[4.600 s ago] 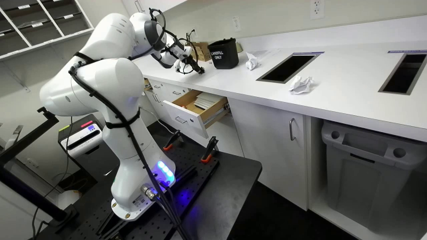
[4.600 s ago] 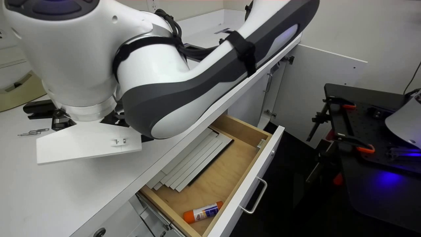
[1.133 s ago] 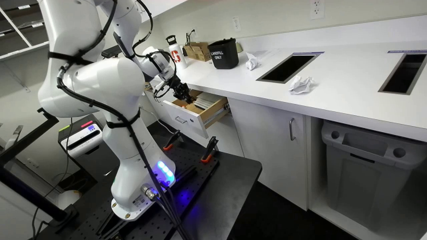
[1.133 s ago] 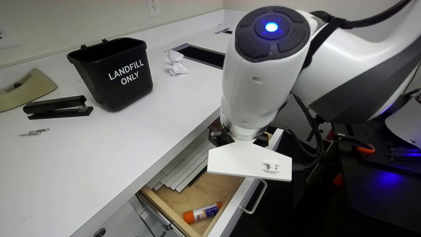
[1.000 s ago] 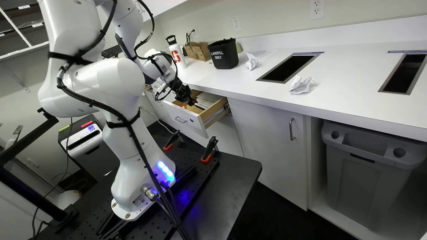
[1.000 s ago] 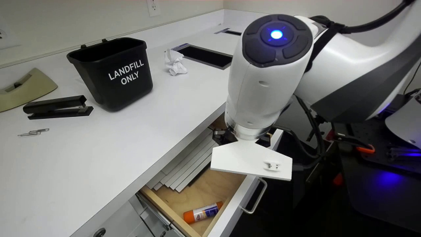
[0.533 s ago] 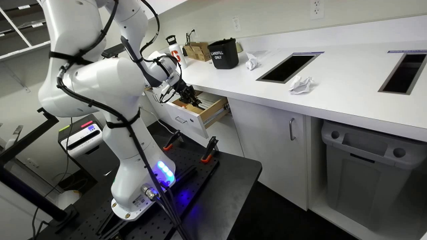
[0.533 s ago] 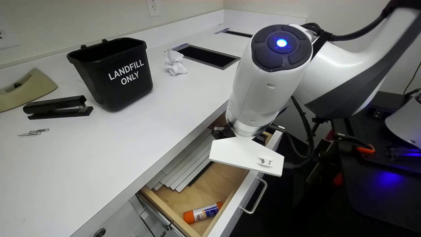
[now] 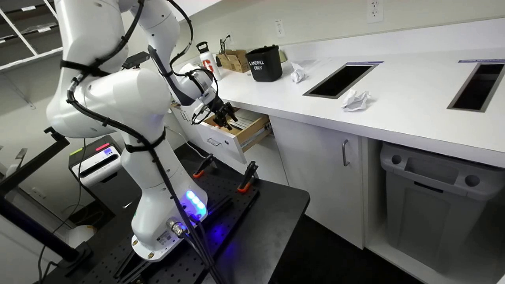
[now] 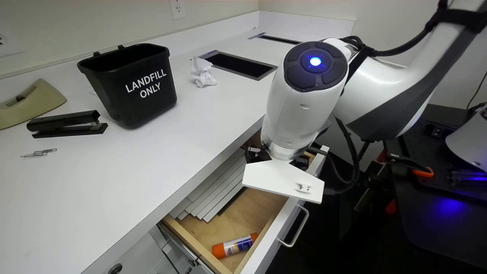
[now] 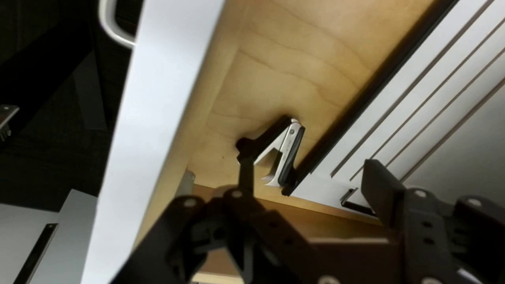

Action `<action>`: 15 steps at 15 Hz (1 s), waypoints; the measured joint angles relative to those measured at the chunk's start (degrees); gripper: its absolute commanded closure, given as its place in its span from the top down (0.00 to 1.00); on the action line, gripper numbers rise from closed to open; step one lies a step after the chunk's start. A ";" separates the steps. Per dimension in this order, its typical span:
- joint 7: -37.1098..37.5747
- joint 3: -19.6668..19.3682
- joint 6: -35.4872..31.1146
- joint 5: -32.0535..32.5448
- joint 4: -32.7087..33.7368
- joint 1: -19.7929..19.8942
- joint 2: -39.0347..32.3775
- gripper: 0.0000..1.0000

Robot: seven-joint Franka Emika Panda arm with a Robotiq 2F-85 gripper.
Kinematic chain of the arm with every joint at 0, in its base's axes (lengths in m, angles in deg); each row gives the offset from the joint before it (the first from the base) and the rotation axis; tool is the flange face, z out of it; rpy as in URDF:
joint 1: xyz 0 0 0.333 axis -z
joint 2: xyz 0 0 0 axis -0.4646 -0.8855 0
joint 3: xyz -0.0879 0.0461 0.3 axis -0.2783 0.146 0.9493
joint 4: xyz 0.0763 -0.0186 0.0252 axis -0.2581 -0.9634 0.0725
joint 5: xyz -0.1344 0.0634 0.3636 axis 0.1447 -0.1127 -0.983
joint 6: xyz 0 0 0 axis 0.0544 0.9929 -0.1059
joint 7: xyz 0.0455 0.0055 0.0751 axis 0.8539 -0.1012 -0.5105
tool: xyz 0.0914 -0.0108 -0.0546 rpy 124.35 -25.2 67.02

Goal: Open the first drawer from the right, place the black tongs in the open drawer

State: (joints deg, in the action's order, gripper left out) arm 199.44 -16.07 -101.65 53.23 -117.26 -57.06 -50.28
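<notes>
The drawer (image 9: 215, 138) stands pulled out below the counter, its white front and bar handle facing outward. On its pale wood floor lie the black tongs (image 11: 292, 148), a small hinged tool with black grips and bright metal jaws, spread in a V. My gripper (image 11: 309, 173) is open above them, with nothing clasped. Its left fingertip overlaps one end of the tongs in the wrist view; whether it touches cannot be told. In an exterior view the gripper (image 9: 232, 122) reaches down into the drawer. The tongs are hidden by the arm in an exterior view.
White panels (image 10: 224, 186) are stacked along the drawer's inner side. An orange-capped glue stick (image 10: 234, 246) lies in a corner of it. The counter edge (image 10: 182, 186) overhangs the drawer. A black bin (image 10: 129, 87), a stapler (image 10: 68, 123) and crumpled paper (image 10: 202, 72) stand on the counter.
From above the counter by the bin, my gripper has come over the drawer, then shifted slightly further over it. Its fingers have spread apart within the last half second.
</notes>
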 measured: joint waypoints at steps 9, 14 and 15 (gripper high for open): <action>-8.02 2.03 0.12 -0.74 -0.81 2.51 6.43 1.00; -25.64 6.98 1.10 -12.04 -4.24 8.93 15.37 1.00; -29.58 7.69 1.69 -15.17 -4.76 9.96 16.95 1.00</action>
State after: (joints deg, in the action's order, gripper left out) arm 169.86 -8.38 -99.96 38.06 -122.02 -47.10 -33.33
